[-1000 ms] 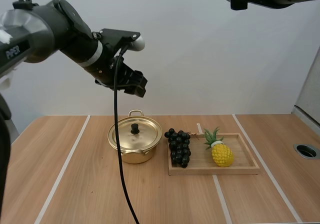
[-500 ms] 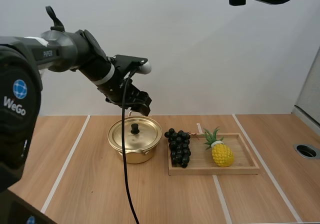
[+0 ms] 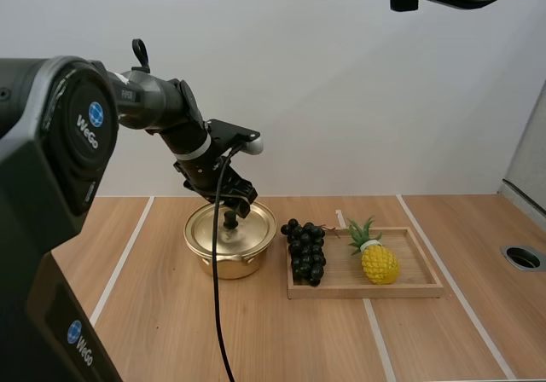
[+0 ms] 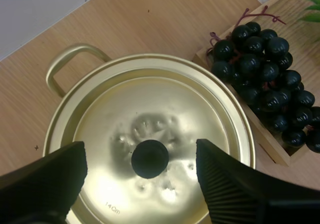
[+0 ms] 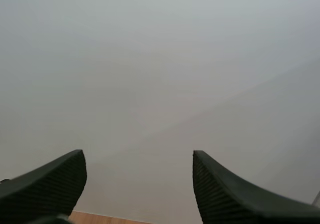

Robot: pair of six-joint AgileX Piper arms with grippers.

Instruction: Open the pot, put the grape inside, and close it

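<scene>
While under lid [image 4: 150,104], pot [image 3: 223,267] interior unseen.

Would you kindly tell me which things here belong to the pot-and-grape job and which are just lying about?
Belong to the job:
- pot, shut
- lid, on the pot
- grapes, at the tray's near-pot end
- left gripper, open, over the lid's knob

Just lying about:
- pineapple, on the tray
- wooden tray, which merely holds the fruit
</scene>
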